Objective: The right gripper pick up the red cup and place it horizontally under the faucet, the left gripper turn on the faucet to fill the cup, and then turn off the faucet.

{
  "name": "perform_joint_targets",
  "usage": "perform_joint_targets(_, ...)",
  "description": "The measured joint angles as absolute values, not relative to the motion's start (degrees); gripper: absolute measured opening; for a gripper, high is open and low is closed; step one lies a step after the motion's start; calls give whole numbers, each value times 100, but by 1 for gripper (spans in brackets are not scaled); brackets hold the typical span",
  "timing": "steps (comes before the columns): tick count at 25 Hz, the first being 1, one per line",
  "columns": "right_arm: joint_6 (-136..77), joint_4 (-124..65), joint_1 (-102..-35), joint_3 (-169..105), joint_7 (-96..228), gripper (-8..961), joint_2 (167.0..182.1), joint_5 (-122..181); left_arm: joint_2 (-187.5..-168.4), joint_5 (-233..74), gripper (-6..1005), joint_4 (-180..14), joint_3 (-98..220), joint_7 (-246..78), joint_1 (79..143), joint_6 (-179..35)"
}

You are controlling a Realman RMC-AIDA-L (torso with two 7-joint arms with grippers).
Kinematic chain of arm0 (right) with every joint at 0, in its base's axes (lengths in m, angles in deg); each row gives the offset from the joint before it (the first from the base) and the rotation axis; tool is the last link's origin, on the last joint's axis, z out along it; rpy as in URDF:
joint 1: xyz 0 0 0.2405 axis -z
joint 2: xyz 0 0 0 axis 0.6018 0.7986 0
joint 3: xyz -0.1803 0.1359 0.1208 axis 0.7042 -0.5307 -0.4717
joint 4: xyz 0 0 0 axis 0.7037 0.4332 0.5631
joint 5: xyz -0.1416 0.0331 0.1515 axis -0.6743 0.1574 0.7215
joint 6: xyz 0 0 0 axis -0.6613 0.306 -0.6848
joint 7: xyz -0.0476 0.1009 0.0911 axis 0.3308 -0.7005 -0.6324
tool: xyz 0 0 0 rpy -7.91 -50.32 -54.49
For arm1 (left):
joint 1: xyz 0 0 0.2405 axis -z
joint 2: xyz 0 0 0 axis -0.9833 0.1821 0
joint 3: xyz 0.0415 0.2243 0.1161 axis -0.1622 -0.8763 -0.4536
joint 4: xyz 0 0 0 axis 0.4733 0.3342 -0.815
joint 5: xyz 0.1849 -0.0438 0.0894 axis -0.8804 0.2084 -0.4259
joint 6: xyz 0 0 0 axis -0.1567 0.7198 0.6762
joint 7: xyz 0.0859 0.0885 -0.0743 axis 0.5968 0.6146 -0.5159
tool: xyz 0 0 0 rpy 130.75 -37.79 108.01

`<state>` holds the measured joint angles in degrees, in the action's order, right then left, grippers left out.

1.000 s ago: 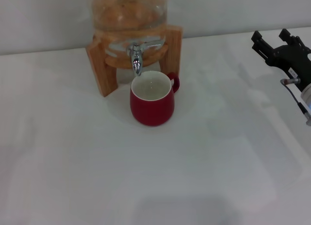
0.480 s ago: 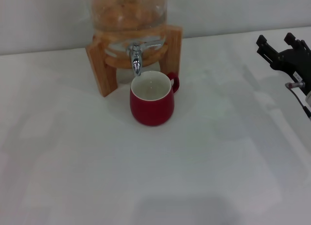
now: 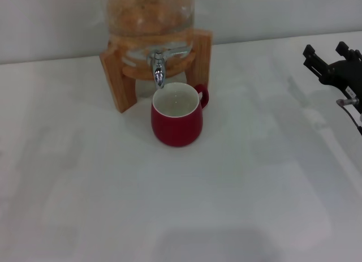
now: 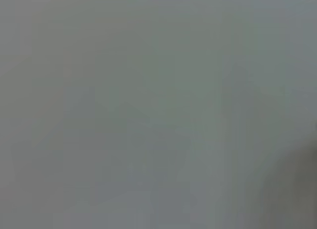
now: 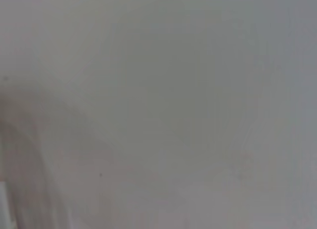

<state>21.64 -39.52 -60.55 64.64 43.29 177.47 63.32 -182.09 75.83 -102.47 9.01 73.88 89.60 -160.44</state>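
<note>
Under the faucet (image 3: 158, 69) the red cup (image 3: 176, 115) stands upright on the white table (image 3: 186, 200), its white inside showing and its small loop handle turned toward the right and back, close to the right leg of the wooden stand (image 3: 120, 75). This chrome faucet sticks out of the glass jar (image 3: 148, 16) that rests on the stand, and its spout hangs just above the cup's rim, at the side nearest the jar. Far off at the right edge of the head view, well apart from the cup, the right gripper (image 3: 328, 54) hangs over the table with its two black fingers spread apart and nothing between them. No sign of the left gripper shows in any view; both wrist views give only a plain grey blur.
</note>
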Motion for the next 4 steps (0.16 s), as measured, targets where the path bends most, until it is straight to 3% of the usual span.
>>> perform_joint_targets(4,2184,-3952,-6040,6436,4366,858,17749,6333,-18228,7686,845,-10092,902,7362,9081,-16043)
